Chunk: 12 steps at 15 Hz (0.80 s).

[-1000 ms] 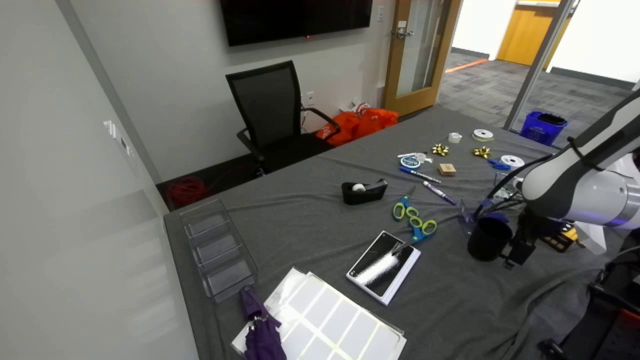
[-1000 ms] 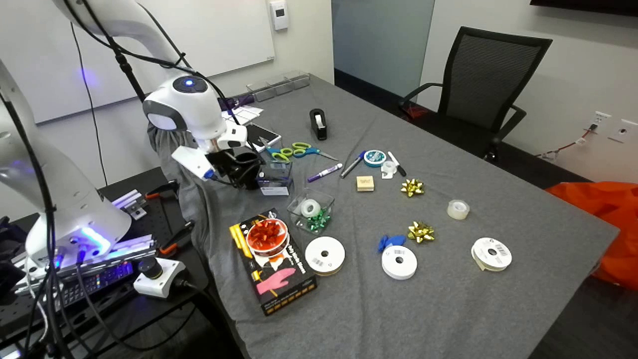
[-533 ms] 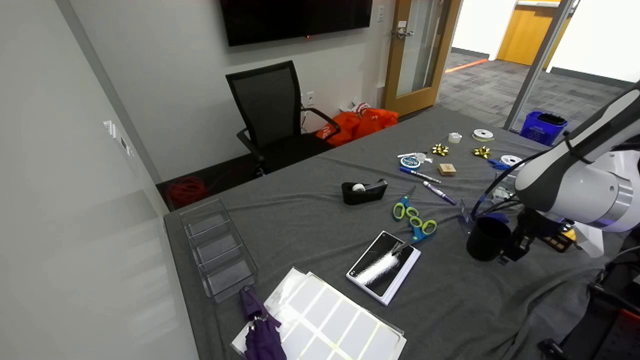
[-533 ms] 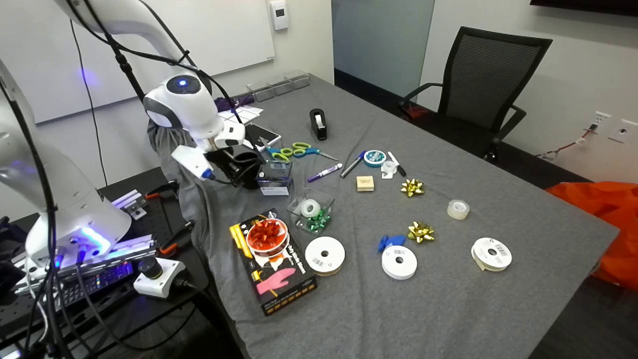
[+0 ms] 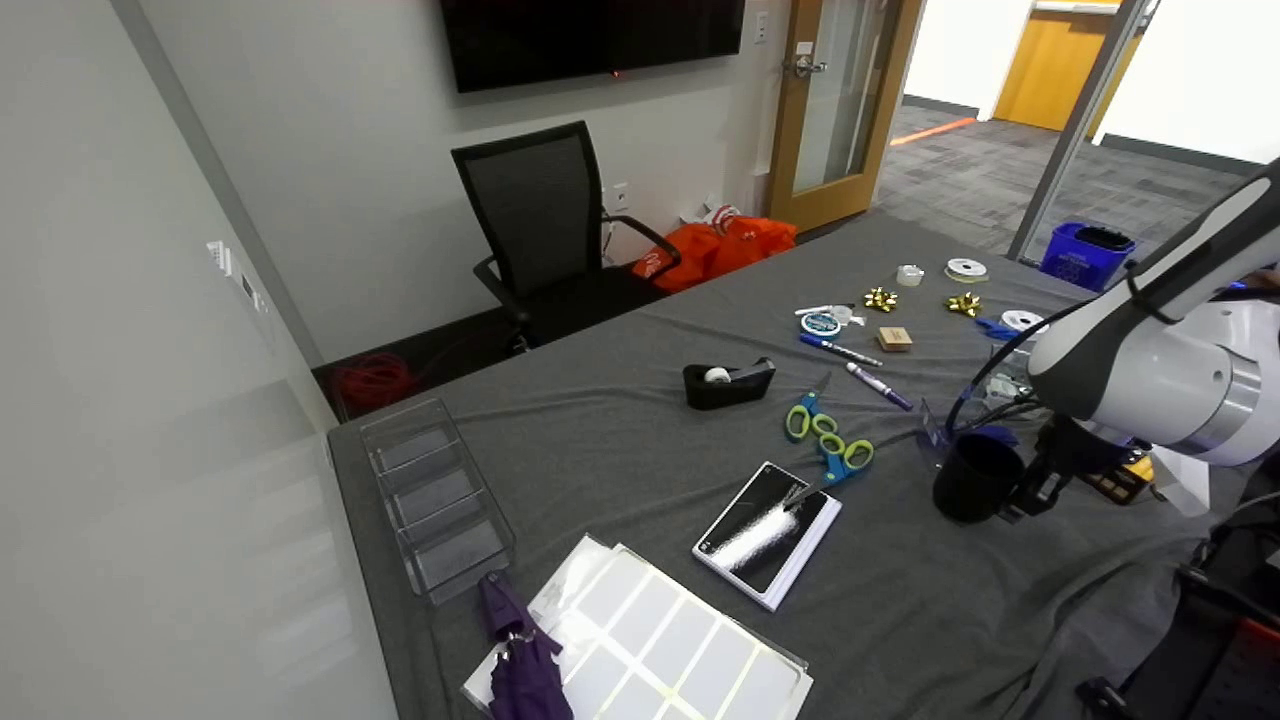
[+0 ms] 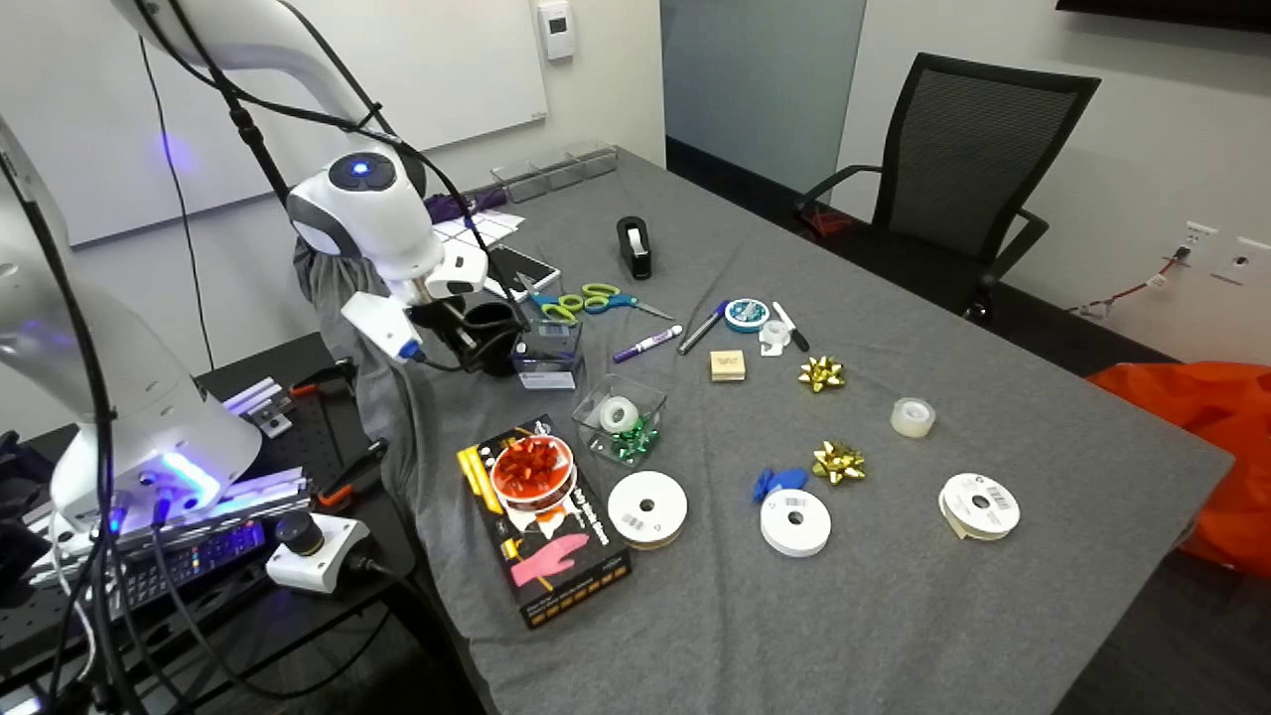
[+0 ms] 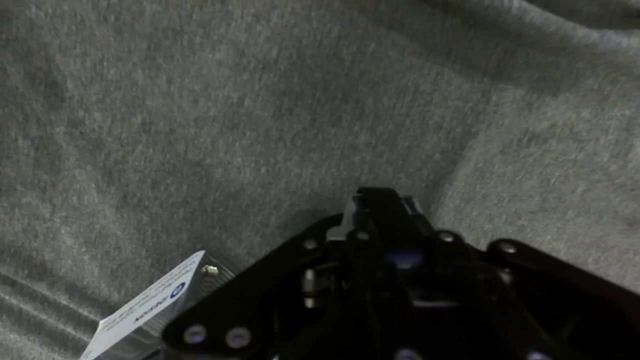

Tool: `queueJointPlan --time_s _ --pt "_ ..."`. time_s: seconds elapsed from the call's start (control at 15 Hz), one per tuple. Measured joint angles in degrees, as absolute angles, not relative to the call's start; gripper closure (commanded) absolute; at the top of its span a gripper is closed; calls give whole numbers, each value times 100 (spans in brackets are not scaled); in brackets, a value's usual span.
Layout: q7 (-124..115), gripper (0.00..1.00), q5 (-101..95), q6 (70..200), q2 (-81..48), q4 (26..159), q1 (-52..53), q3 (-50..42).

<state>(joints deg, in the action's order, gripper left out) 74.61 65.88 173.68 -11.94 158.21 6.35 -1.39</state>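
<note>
A black mug (image 5: pixel 975 482) stands upright on the grey cloth, close to the arm's base; it shows in both exterior views. My gripper (image 5: pixel 1022 505) is at the mug's side. In the wrist view the two fingertips of my gripper (image 7: pixel 383 204) press from both sides on a dark curved strip, which looks like the mug's handle (image 7: pixel 384 212). Most of the mug's body is lost in the dark lower part of that view. Right beside the mug sits a clear plastic box (image 6: pixel 548 353) with a white printed label (image 7: pixel 150 302).
Two pairs of scissors (image 5: pixel 838 462) and a black-covered notebook (image 5: pixel 765 540) lie near the mug. A clear bin (image 6: pixel 621 427) with a green bow, a black glove box (image 6: pixel 586 586) and a ribbon spool (image 6: pixel 646 497) are on another side. A cable (image 6: pixel 467 214) hangs along the arm.
The fingers have come together on the mug's handle. My wrist has shifted and tilted slightly toward the arm's base. The mug has hardly moved.
</note>
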Motion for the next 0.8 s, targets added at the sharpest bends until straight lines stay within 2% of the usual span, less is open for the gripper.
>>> queueJointPlan --time_s 0.33,0.8 --pt "7187 96 6498 17358 -1193 15787 651 -150" --pt "5363 96 5627 17361 -1208 15500 989 -266"
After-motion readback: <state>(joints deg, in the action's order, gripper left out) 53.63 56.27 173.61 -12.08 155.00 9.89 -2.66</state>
